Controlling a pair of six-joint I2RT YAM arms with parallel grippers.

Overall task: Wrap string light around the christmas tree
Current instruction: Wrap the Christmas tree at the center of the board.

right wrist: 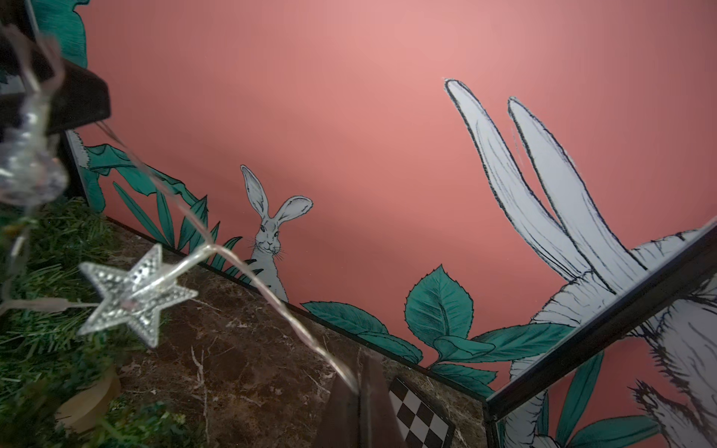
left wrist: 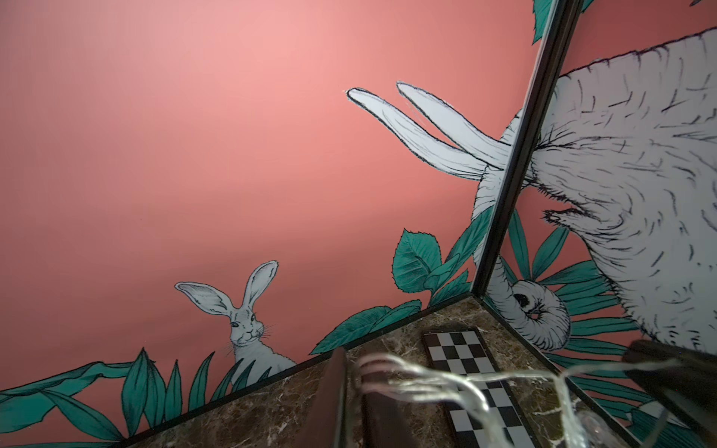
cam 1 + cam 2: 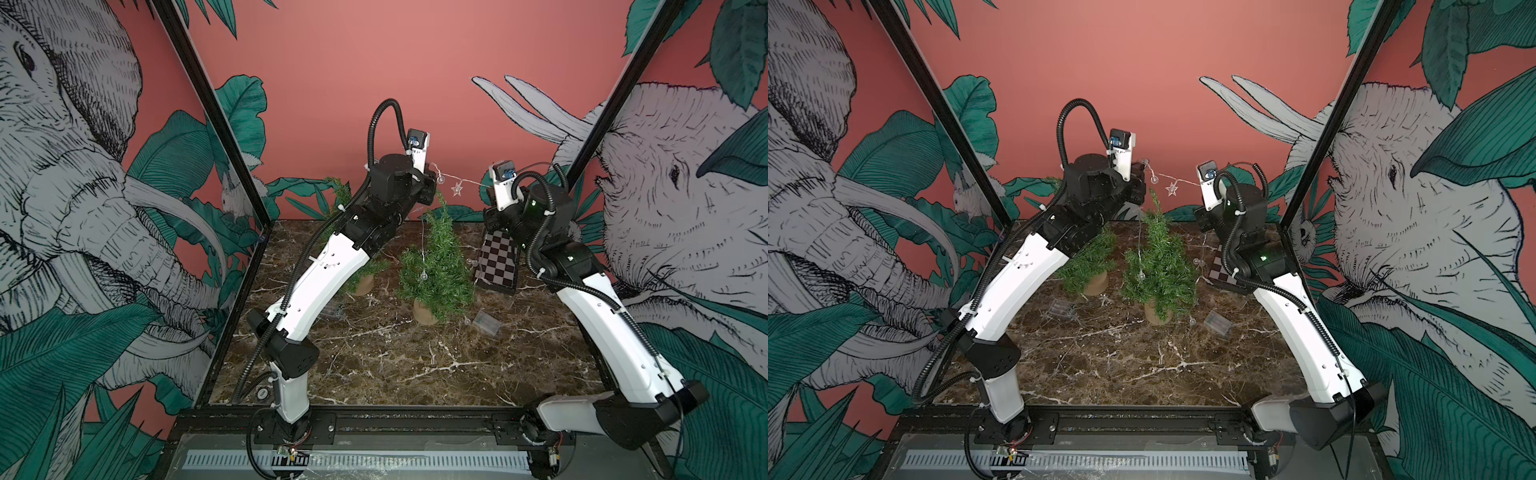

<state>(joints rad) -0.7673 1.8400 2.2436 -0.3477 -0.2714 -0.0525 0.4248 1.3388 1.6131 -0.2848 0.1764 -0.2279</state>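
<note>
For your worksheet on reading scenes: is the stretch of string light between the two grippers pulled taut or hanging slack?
Nearly taut. In both top views the string light runs almost straight from left gripper to right gripper, sagging slightly at the star.

A thin clear wire with a silver star spans the gap above the green bristly fir tree. A second fir, two clear plastic boxes and a chequered board crowd the brown marble tabletop, whose near half lies open.
</note>
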